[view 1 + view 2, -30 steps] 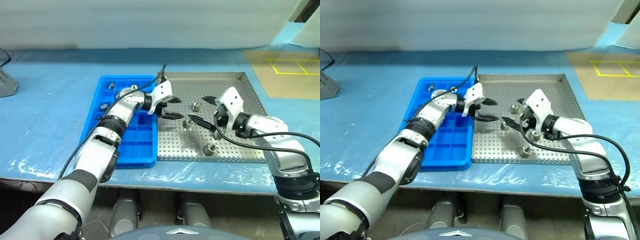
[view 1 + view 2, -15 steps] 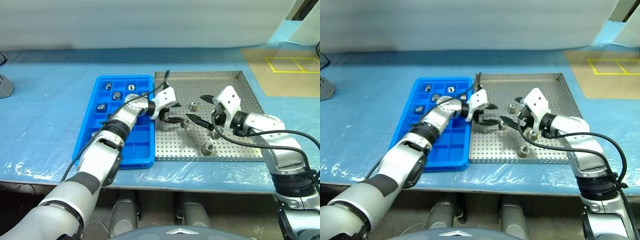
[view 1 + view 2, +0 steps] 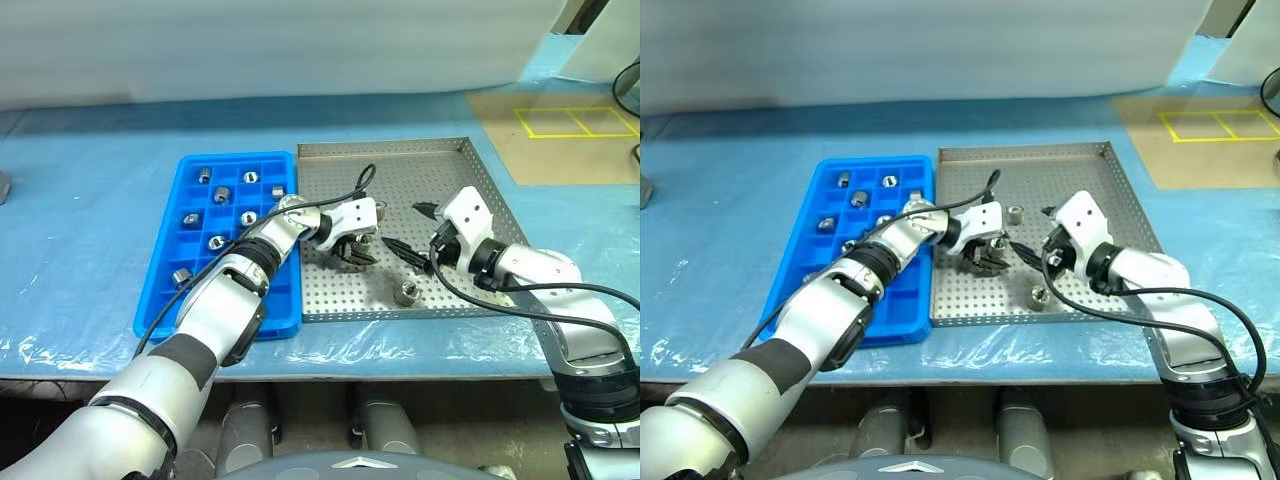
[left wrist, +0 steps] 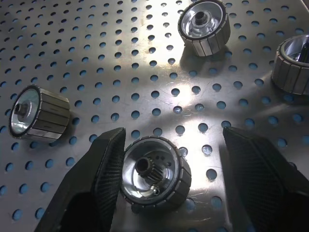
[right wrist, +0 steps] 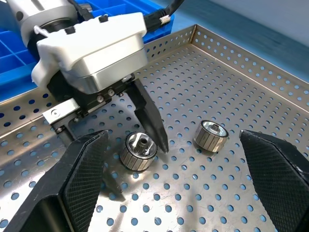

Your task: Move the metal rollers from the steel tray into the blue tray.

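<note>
Desk [image 3: 90,200]: blue-covered, spans the frame. Steel tray [image 3: 455,165]: centre-right, perforated floor. Blue tray [image 3: 165,300]: centre-left, touching the steel tray's edge, several rollers in its upper compartments. Left hand [image 4: 166,169]: fingers half apart, straddling one metal roller [image 4: 153,173] on the steel tray, one finger touching it. Right hand [image 3: 408,232]: fingers spread wide, empty, centre-right. Loose rollers [image 4: 203,24] lie nearby.

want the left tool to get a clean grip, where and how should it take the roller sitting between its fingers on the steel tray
Grip the roller across its ribbed outer wall, coming down from above. It stands on end on the steel tray, hole facing up, so the round sides are free. The left tool is open and straddles it, one finger nearly touching; centre it before closing.
</note>
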